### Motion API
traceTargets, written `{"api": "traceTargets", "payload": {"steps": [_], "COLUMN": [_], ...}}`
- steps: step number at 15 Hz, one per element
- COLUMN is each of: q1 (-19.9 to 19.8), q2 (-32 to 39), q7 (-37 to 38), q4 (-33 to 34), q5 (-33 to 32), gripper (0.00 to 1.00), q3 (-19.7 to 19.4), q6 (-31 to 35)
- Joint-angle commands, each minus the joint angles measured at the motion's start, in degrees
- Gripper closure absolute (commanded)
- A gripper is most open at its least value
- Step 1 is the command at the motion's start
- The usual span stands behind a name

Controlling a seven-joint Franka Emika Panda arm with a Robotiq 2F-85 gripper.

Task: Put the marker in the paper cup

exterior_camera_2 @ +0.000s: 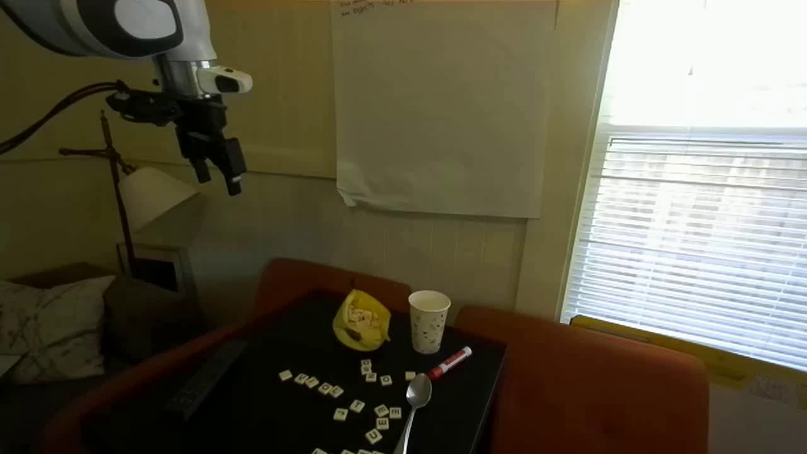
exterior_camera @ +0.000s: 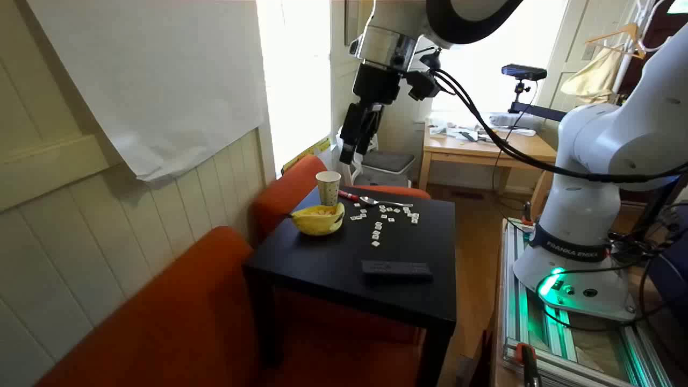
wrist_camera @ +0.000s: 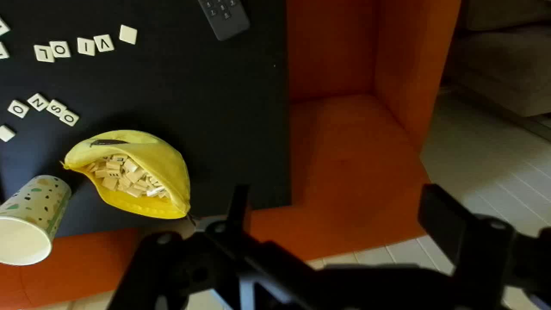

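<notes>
The marker is red and white. It lies on the black table between the paper cup and the spoon, in an exterior view (exterior_camera_2: 450, 363) and in an exterior view (exterior_camera: 348, 196); it is out of the wrist view. The paper cup, whitish with small speckles, stands upright on the table in both exterior views (exterior_camera: 328, 189) (exterior_camera_2: 429, 325). It also shows at the lower left of the wrist view (wrist_camera: 38, 202). My gripper (exterior_camera: 353, 153) (exterior_camera_2: 219, 183) is in the air, well above the table and apart from everything. In the wrist view its fingers (wrist_camera: 331, 204) are wide apart with nothing between them.
A yellow banana-shaped pouch (exterior_camera: 318, 221) full of letter tiles sits beside the cup. A spoon (exterior_camera_2: 417, 394), loose letter tiles (exterior_camera_2: 337, 391) and a dark remote (exterior_camera: 396, 270) lie on the table (exterior_camera: 333, 269). Orange seats (exterior_camera: 215, 301) and a wall border the table.
</notes>
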Motion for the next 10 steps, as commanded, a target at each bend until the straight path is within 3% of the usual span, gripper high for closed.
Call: {"api": "traceTargets", "payload": {"steps": [1,5,10], "q1": [0.29,-2.35,-8.72], "q2": [0.02,-0.08,-0.76], "q7": [0.17,3.19,7.93], "q4": [0.1,-1.85,-9.23], "q5": [-0.23,-2.32,-6.58], "gripper": [0.0,0.0,0.0], "q3": [-0.29,0.25,0.8], "q6": [-0.14,3.74,21.03]}}
